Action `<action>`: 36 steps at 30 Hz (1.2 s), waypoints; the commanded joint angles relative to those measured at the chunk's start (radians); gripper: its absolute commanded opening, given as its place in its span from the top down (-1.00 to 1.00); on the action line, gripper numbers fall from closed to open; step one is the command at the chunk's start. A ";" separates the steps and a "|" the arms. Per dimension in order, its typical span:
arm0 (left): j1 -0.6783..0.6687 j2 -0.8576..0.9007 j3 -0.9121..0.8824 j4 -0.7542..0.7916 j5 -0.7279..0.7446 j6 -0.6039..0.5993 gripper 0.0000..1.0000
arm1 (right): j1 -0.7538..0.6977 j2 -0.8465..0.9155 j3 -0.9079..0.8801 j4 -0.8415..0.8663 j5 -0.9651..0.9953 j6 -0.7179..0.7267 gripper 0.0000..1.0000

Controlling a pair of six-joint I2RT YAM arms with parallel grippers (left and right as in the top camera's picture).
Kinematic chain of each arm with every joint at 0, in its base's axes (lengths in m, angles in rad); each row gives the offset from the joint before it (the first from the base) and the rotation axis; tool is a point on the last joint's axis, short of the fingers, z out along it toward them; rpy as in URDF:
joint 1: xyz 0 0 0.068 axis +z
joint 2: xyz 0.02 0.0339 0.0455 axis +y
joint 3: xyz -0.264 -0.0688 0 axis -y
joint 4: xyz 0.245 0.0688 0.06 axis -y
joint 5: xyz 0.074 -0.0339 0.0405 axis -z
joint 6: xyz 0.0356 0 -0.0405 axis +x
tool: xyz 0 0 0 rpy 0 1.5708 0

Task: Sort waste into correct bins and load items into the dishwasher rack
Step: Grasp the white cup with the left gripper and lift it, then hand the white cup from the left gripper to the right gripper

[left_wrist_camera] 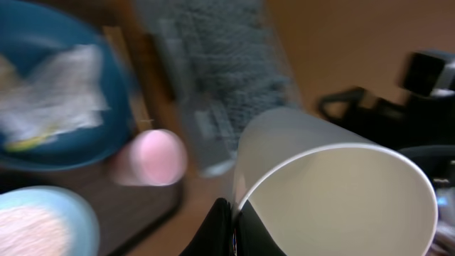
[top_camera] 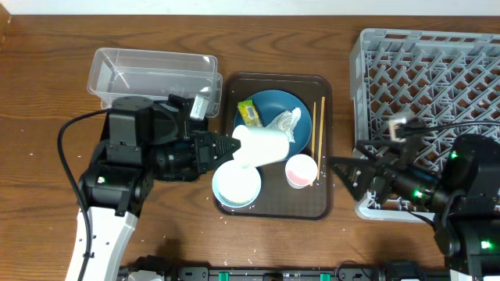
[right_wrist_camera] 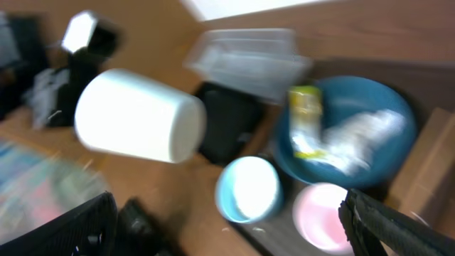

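Whitish cup [top_camera: 262, 146] apparently gripped sideways

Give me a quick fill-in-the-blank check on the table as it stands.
1. The left tool holds the whitish cup by its ___.
2. The snack wrapper and the ___ lie in the dark blue dish.
3. The right tool is ___ and holds nothing.
4. The pink cup stands on the brown serving ___.
Missing words: rim; tissue; open; tray.
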 commanded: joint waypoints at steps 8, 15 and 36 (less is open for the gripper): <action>0.009 0.012 0.014 0.040 0.420 -0.043 0.88 | 0.312 0.078 0.017 0.335 -0.067 0.099 -0.93; 0.009 0.012 0.014 0.040 0.424 -0.045 0.87 | 0.438 0.219 0.017 0.476 -0.069 0.154 -0.62; 0.009 0.013 0.014 0.077 0.405 -0.046 -0.70 | 0.294 0.009 0.023 0.082 0.380 0.074 -0.27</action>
